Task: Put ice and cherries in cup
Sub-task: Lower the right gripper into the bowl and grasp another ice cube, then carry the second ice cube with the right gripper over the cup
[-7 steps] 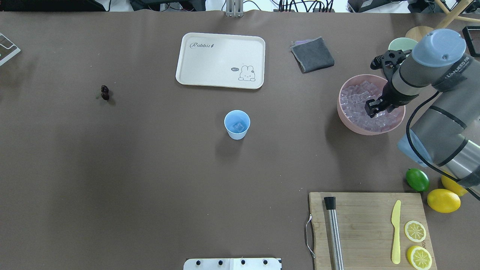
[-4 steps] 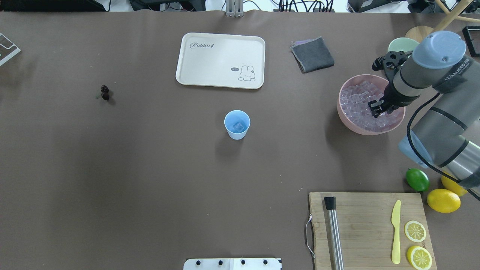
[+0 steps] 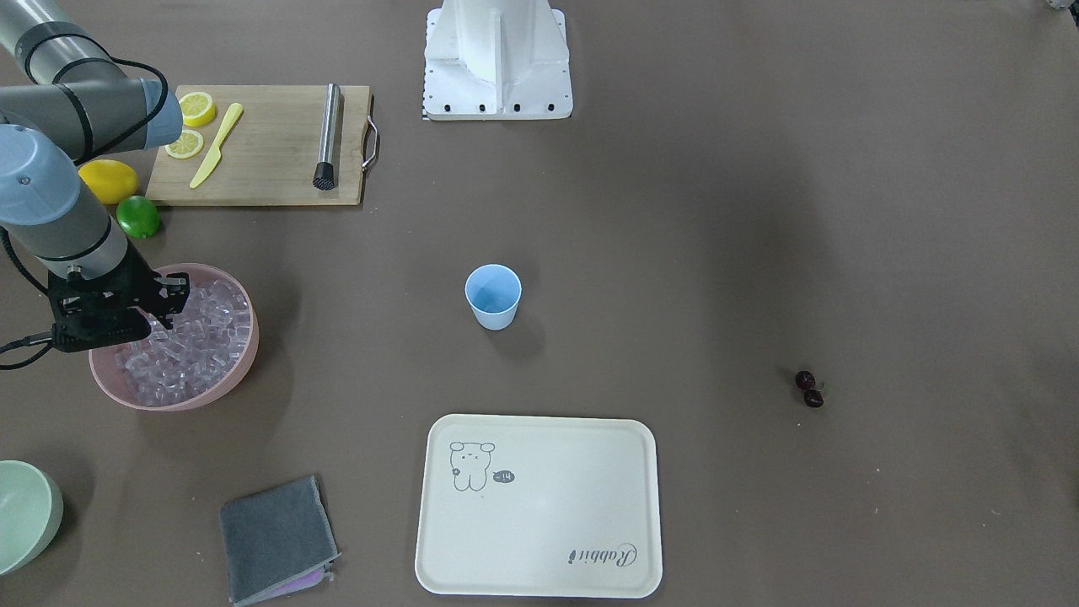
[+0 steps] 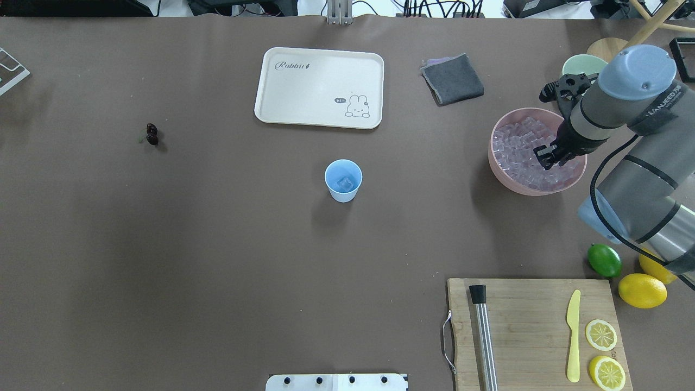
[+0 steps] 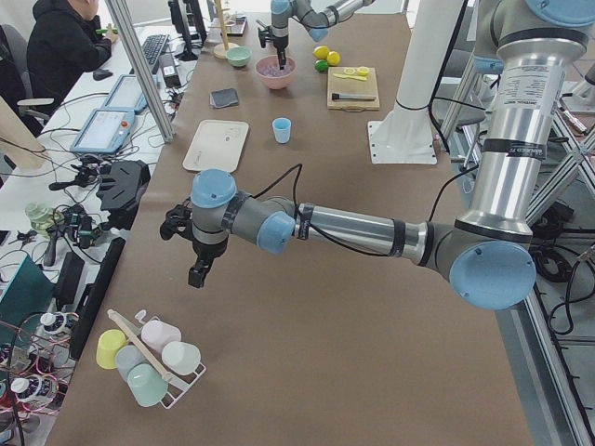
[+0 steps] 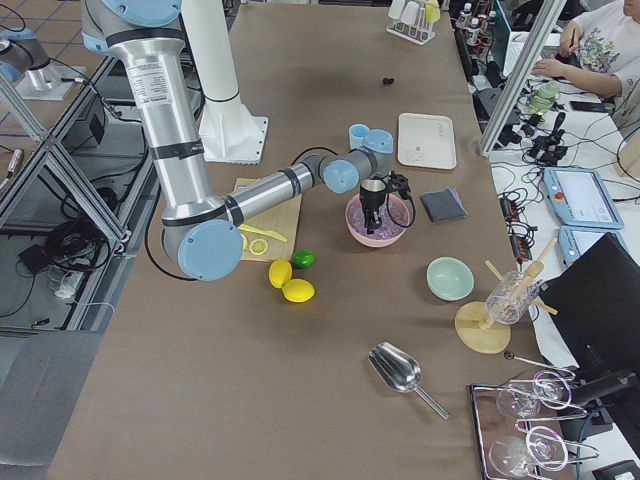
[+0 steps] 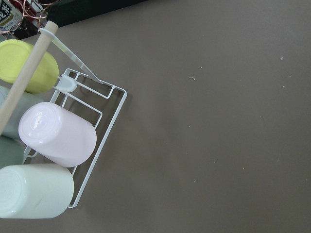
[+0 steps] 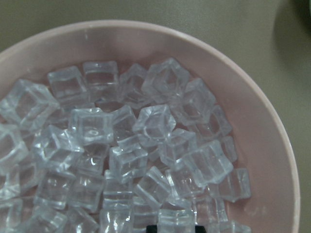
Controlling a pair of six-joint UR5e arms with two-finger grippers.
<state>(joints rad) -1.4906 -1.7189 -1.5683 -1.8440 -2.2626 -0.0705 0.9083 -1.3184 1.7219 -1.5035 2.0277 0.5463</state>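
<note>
Pink bowl (image 4: 495, 160) at the right of the table (image 4: 217, 244) holds the ice (image 4: 515, 147). Right gripper (image 4: 544, 157) points down into the pile, tips among the cubes. Its wrist view puts one cube (image 8: 175, 219) right at the dark fingertips on the bottom edge, but cannot tell if the jaws are apart or clamped on it. Cup (image 4: 343, 182) stands upright mid-table, well apart from the bowl, with one piece of ice inside. Cherries (image 4: 152, 134) lie on the table far left, no gripper near. Left gripper (image 5: 197, 273) hangs over the table near a rack (image 7: 99, 114) of tumblers; jaw state cannot be told.
</note>
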